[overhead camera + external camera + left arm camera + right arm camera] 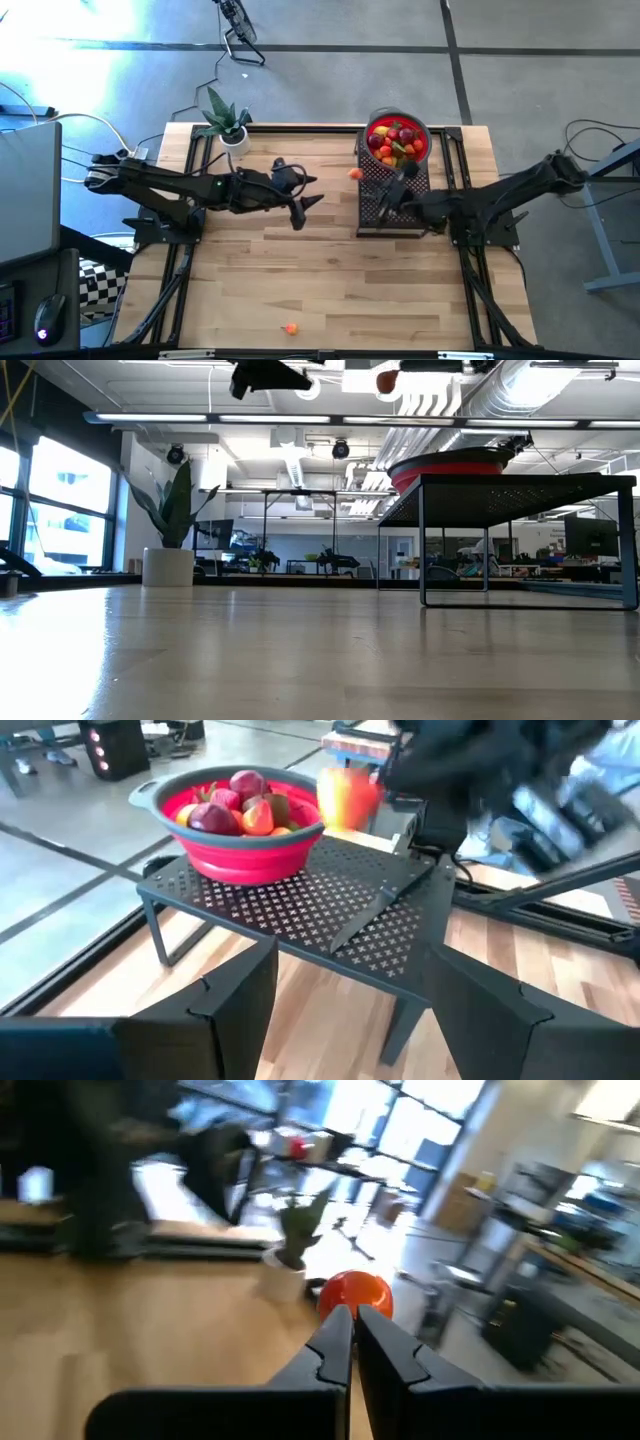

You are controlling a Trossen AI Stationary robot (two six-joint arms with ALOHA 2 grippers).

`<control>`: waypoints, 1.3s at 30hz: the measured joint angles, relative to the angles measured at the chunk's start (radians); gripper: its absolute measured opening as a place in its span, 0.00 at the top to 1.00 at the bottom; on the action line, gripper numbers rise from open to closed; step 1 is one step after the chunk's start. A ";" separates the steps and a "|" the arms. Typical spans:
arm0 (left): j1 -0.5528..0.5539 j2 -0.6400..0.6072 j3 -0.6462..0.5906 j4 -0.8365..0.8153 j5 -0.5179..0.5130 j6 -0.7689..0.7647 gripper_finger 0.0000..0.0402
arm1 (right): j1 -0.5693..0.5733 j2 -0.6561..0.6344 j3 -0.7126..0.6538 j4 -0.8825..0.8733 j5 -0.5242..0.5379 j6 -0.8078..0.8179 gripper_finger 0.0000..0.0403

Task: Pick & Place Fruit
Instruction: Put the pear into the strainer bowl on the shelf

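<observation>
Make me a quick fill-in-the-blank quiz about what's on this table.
1. The bowl heaped with fruit is coloured ___.
2. The potted plant stands on the ___ arm's side of the table.
3. The left tool has its fingers ___, with nothing between them.
4. The right tool is ___.
Missing words: red; left; open; shut.

Bowl (424, 143): red. Fruit (396, 140) inside: red, orange, yellow, green. Stray fruit (290, 327) on table: orange. Rack (350, 910): black, cross-pattern perforations. Table (330, 270): light wood planks. Plant (226, 122): green; pot white.
</observation>
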State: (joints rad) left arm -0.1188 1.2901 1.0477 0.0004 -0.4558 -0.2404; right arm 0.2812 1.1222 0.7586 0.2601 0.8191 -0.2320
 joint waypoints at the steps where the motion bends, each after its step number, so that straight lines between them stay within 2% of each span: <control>1: 0.000 -0.001 0.000 -0.006 0.000 -0.001 0.39 | -0.002 -0.020 0.000 -0.015 0.033 -0.001 0.99; 8: 0.001 -0.001 0.000 -0.009 0.000 -0.007 0.39 | -0.026 -0.173 0.000 -0.137 0.234 0.008 0.99; 13: 0.000 -0.001 0.000 -0.009 0.000 -0.019 0.39 | -0.057 -0.255 0.000 -0.309 0.317 0.135 0.99; 19: 0.000 -0.001 0.000 -0.010 0.000 -0.020 0.39 | -0.131 -0.303 0.001 -0.572 0.287 0.423 0.99; 23: 0.000 -0.001 0.000 -0.011 0.000 -0.026 0.39 | -0.202 -0.306 0.001 -0.694 0.210 0.574 0.99; 33: 0.000 0.000 0.000 -0.011 0.000 -0.026 0.39 | -0.378 -0.298 0.001 -0.872 0.069 0.727 0.99; 39: 0.000 0.000 0.000 -0.011 0.000 -0.026 0.39 | -0.421 -0.299 0.001 -0.899 0.012 0.739 0.99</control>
State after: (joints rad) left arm -0.1183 1.2900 1.0477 -0.0104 -0.4557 -0.2668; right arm -0.1399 0.8234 0.7597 -0.6389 0.8308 0.5067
